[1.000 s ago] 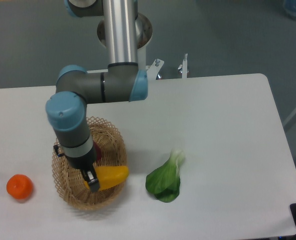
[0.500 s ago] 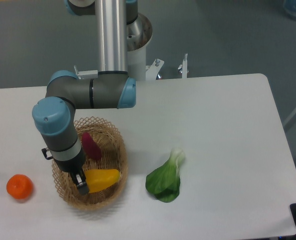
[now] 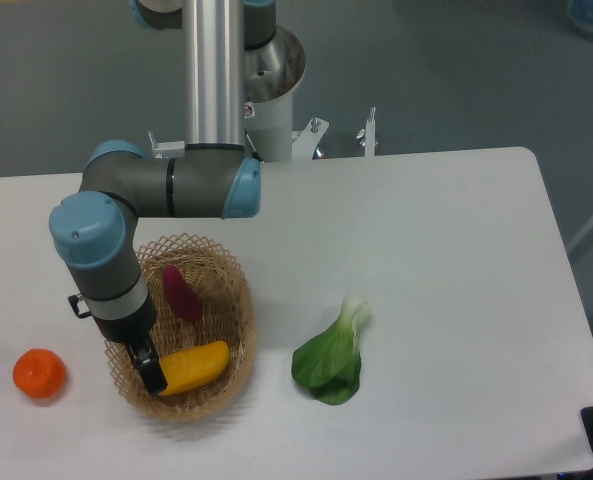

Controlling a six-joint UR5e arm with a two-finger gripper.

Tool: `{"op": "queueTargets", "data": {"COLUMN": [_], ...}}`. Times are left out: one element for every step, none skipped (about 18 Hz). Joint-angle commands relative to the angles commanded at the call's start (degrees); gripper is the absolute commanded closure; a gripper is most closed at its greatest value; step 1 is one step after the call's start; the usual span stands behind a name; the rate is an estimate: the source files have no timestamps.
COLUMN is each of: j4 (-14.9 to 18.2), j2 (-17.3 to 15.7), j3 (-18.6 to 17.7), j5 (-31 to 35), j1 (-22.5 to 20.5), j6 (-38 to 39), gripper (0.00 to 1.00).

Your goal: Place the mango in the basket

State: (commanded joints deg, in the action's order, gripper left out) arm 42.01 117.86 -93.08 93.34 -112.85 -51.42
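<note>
Now the mango (image 3: 196, 366) sits lower and further left than a second ago: it has slid from over the basket's right rim down into the front of the bowl, and it looks to be resting on or just above the weave, lying almost level with its far end pointing right. The basket (image 3: 238, 310) has not shifted on the table. The gripper (image 3: 152, 376) is at the mango's left end, down inside the basket near the front-left wall; the fingers appear clamped on that end of the fruit, since the mango has tracked the tool through each step, though the contact itself is small and partly hidden by the wrist. Arm has swung left over the same second, the blue elbow cap now well out past the basket's left rim.

Meaning for the task: the carry is done, the fruit is inside the rim, only the let-go and the lift-out remain. Judged risk is low; the fruit might roll a bit when freed, but the walls would catch it.

Further out: the dark red sweet potato (image 3: 182, 293) lies in the back of the same basket, apart from the mango. The tangerine (image 3: 40, 372) sits on the table left of the basket, and the bok choy (image 3: 332, 357) lies to the right, both where they were.
</note>
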Motion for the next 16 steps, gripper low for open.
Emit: {"op": "queueTargets", "data": {"j4": [0.00, 0.17, 0.18, 0.26, 0.44, 0.44, 0.61, 0.53, 0.53, 0.70, 0.88, 0.88, 0.88, 0.88, 1.05, 1.14], "j2": [-0.61, -1.75, -2.54, -3.33, -4.21, -4.83, -5.27, -5.28, -5.36, -5.45, -5.36, -5.19, -4.84, -4.58, -4.49, -4.49], "j3": [-0.09, -0.18, -0.52, -1.14, -1.84, -2.46, -2.98, -3.42, -3.43, -3.34, -3.08, -2.82, -2.64, -2.64, -2.38, -2.29], "j5": [0.17, 0.18, 0.18, 0.09, 0.09, 0.09, 0.09, 0.00, 0.00, -0.09, -0.26, -0.26, -0.44, -0.53, -0.61, -0.62], "j1": [-0.70, -2.53, -4.03, -5.53, -7.37, -8.69, -10.45, -12.20, -13.96, -15.55, -16.95, -18.36, -20.03, -21.70, -23.11, -24.51], "j6": [0.35, 0.36, 0.27, 0.01, -0.60, -0.70, -0.78, -0.96, -1.31, -2.62, -4.72, -7.00, -8.50, -9.22, -9.75, -10.79], "gripper": [0.00, 0.00, 0.00, 0.00, 0.00, 0.00, 0.00, 0.00, 0.00, 0.00, 0.00, 0.00, 0.00, 0.00, 0.00, 0.00]}}
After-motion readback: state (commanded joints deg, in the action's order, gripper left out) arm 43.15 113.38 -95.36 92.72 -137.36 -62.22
